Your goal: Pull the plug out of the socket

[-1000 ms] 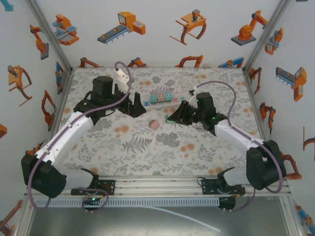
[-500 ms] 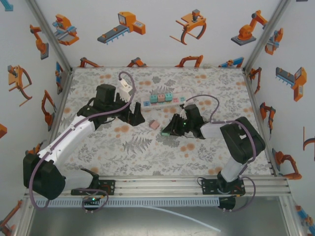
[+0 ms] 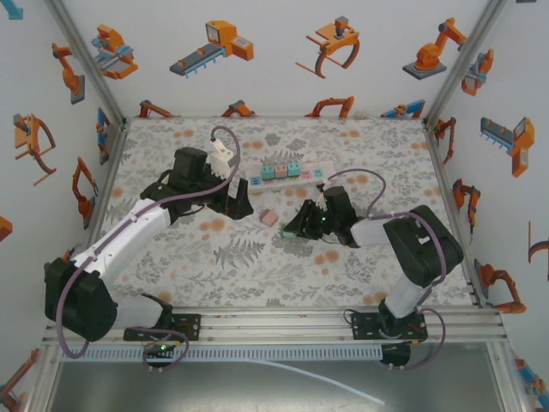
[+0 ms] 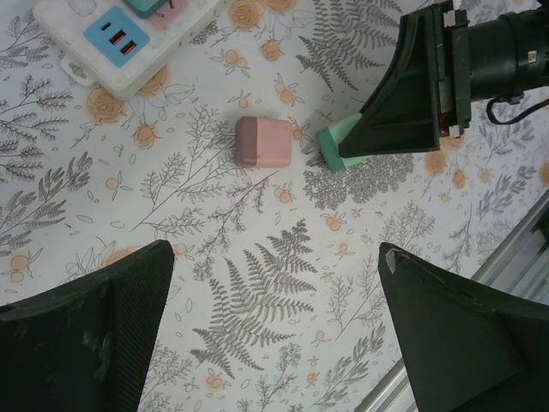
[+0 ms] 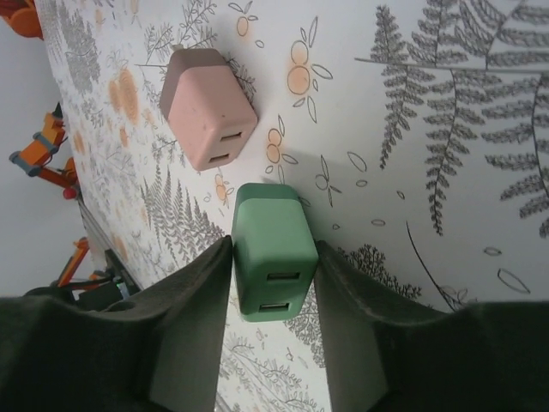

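Socket (image 4: 141,73) on floral tablecloth (image 3: 257,257), robot-print walls (image 3: 283,77); right claw (image 3: 293,228) lets go of green plug (image 4: 339,148), left claw (image 4: 274,257) apart

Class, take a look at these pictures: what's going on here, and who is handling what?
The right gripper is letting go of a green plug, setting it down on the table, off the socket. Right beside it, a pink plug lies loose on the table. The left gripper hangs open above the table, holding nothing. Several more cube plugs sit in the socket's row.
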